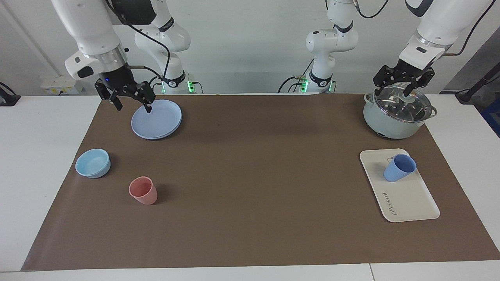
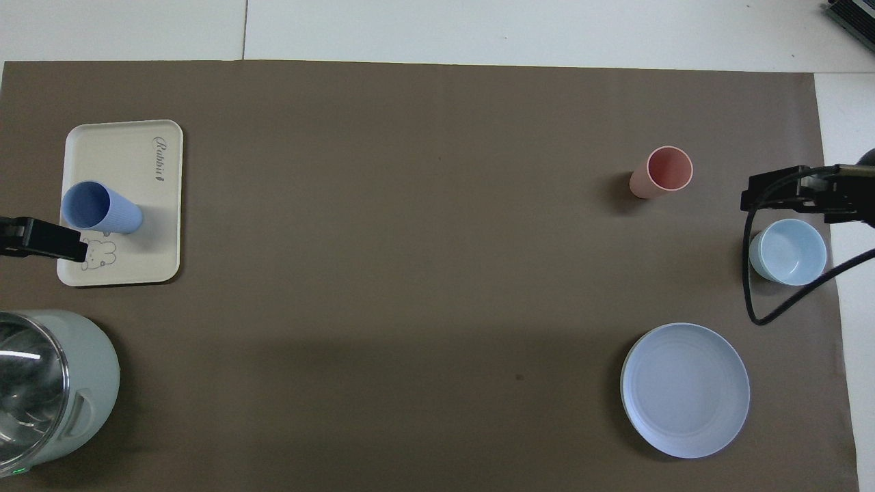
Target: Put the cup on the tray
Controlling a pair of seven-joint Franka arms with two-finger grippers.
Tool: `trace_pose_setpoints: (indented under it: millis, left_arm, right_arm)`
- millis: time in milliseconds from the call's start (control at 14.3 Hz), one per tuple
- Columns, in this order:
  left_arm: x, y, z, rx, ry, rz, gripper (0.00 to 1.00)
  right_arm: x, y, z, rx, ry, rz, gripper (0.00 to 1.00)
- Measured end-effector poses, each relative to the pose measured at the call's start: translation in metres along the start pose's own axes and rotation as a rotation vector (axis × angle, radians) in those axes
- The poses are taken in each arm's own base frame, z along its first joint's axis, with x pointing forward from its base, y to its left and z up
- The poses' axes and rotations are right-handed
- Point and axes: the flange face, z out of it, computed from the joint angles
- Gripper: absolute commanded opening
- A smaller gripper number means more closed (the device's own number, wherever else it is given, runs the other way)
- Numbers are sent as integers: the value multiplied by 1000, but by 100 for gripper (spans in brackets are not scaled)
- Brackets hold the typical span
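Observation:
The periwinkle-blue cup [image 1: 399, 168] stands upright on the cream-white tray [image 1: 410, 199], on the half of the tray nearer to the robots, beside the bear drawing. In the overhead view the cup [image 2: 99, 208] and the tray [image 2: 154, 198] lie toward the left arm's end of the table. My left gripper [image 1: 393, 90] is open and empty, raised high over the table and apart from the cup. Part of it shows in the overhead view [image 2: 41, 238]. My right gripper [image 1: 133, 106] is open and empty, raised high over the table.
A pink tumbler [image 1: 143, 190] and a light-blue bowl [image 1: 93, 163] stand toward the right arm's end, farther from the robots than the plate. A brown mat [image 1: 250, 187] covers the table.

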Motion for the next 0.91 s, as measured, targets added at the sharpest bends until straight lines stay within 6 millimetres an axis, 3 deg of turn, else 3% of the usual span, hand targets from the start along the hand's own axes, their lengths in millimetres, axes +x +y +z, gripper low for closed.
trace_pose_setpoints:
  millis: [210, 629, 908]
  left_arm:
    - [6, -2, -2, 5, 50, -2, 100]
    - [8, -2, -4, 6, 71, -2, 100]
    - [7, -1, -5, 6, 73, 0, 100]
  right_arm:
    - [-2, 7, -20, -30, -22, 6, 100]
    - [-2, 13, -16, -37, -51, 17, 100]
    - [5, 12, -2, -44, -75, 16, 100]
